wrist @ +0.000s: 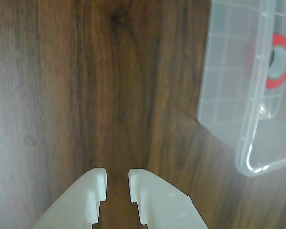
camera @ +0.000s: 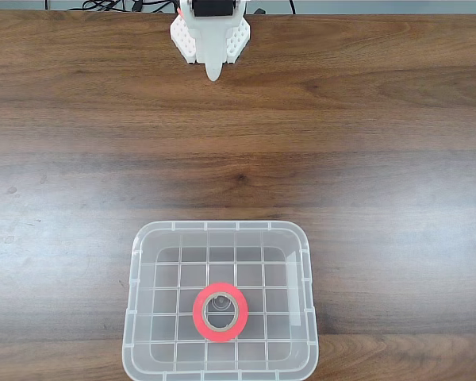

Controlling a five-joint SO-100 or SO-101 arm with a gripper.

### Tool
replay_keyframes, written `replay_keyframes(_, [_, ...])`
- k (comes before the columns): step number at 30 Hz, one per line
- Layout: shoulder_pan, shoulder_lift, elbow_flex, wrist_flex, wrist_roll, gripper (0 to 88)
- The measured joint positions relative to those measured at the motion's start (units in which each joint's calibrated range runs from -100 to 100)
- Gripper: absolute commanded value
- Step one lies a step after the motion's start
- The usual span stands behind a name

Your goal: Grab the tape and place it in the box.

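Dark walnut-grain wood covers the whole table [camera: 365, 159], its planks running side to side in the fixed view, with a few black cables [camera: 103, 6] lying along the far edge.

Taking the clear plastic box [camera: 135, 317] as the landmark: in the fixed view it sits at the near edge of the table, a little left of centre, its grid-patterned base showing through. Inside the box, lying flat on that base slightly toward the near side, is the red-orange roll of tape [camera: 220, 312] with its grey-beige core ring facing up. It touches none of the box walls.

Well away from the box, at the far edge of the table, the white arm is folded back, and the gripper [camera: 213, 73] points toward the box with its tip over bare wood.

In the wrist view the gripper [wrist: 117, 179] enters from the bottom edge, its two white fingers [wrist: 148, 195] parted by a narrow gap with nothing between them, above bare table. The box [wrist: 250, 143] lies to the upper right there, the tape [wrist: 282, 59] visible through its wall.
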Motion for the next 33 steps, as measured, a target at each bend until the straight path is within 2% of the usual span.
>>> replay_keyframes(7, [0.0, -14.7, 30.9, -16.7, 0.0, 4.8])
replay_keyframes(14, [0.0, -30.5, 55.7, -27.5, 0.0, 4.8])
replay_keyframes(24, [0.1, -54.9, 74.8, -29.0, 0.0, 4.8])
replay_keyframes(33, [0.1, -57.7, 75.6, -27.8, -1.6, 4.8])
